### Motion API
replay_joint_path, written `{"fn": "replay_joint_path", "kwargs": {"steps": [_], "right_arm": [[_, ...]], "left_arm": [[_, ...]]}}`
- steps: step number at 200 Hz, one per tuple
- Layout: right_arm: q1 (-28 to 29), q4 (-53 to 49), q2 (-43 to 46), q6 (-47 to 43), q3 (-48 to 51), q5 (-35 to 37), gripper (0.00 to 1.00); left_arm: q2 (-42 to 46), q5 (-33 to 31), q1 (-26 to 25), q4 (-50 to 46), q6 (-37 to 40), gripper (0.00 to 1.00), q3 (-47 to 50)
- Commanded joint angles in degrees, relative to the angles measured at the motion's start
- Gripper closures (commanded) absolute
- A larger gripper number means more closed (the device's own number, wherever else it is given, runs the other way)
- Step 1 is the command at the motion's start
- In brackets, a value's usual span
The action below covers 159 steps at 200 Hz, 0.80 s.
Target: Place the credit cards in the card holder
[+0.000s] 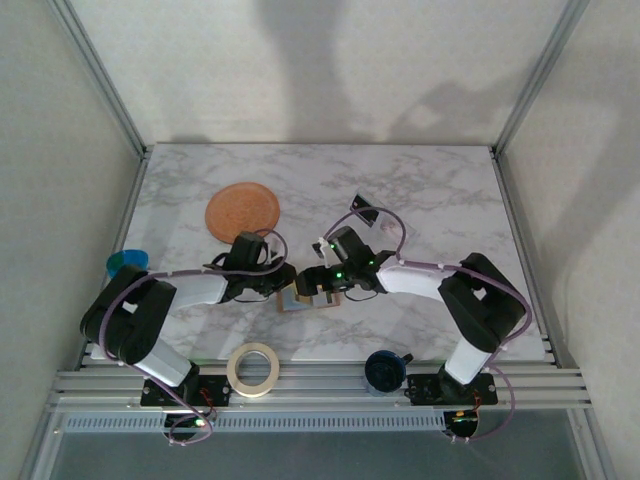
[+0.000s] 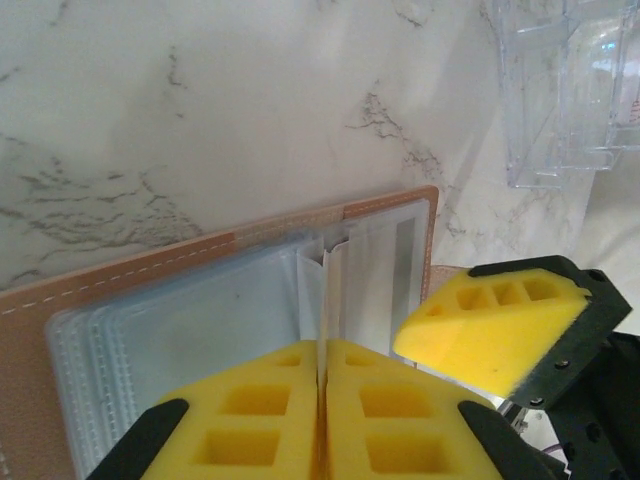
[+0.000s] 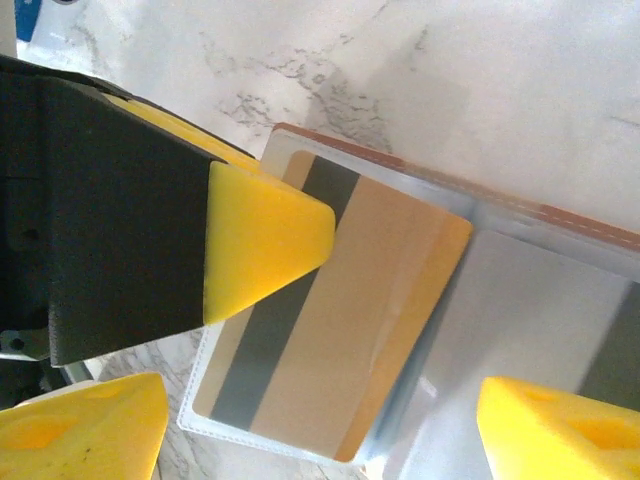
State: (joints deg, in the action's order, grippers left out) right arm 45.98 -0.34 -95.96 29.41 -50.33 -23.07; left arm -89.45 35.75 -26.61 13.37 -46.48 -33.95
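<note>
While the left gripper (image 2: 322, 348) pinches one sleeve (image 2: 323, 285) of one holder (image 2: 150, 275), the right gripper (image 3: 320, 400) gapes over one card (image 3: 350, 300).

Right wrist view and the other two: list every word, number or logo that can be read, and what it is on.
None can be read.
The tan card at the open wallet bears a dark stripe, no print.
The dark card on the table, top view, is too small to read.

Orange disc (image 1: 242, 211), tape roll (image 1: 253, 368)
</note>
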Motion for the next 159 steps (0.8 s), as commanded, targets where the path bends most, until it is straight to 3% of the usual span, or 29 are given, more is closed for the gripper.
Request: {"fn": "replay_joint_path", "kwargs": {"steps": [1, 26, 74, 122, 145, 159], "right_arm": [[-0.7, -4.4, 3.2, -0.3, 0.7, 3.3, 0.18], [-1.9, -8.6, 7.0, -1.4, 1.4, 6.9, 0.17], [-9.8, -9.4, 14.0, -2.2, 5.5, 7.2, 0.16], [-15.7, -9.7, 16.6, -2.7, 7.2, 4.7, 0.16], [-17.4, -10.0, 17.2, -3.0, 7.2, 3.3, 0.16], [-17.8, -11.4, 17.8, -3.6, 7.0, 2.5, 0.16]], "left_arm": [[-1.2, -1.3, -0.9, -2.2, 1.2, 0.92, -1.6], [-2.0, -0.4, -2.1, -1.8, 0.5, 0.78, -2.9], [-4.9, 1.6, -6.3, 0.4, -1.5, 0.65, -6.6], [-10.1, 0.3, -11.4, 0.2, -2.7, 0.60, -11.3], [-11.2, -1.4, -12.4, -0.4, -3.5, 0.63, -12.0], [-11.1, -2.4, -12.4, -0.9, -4.0, 0.70, -12.0]]}}
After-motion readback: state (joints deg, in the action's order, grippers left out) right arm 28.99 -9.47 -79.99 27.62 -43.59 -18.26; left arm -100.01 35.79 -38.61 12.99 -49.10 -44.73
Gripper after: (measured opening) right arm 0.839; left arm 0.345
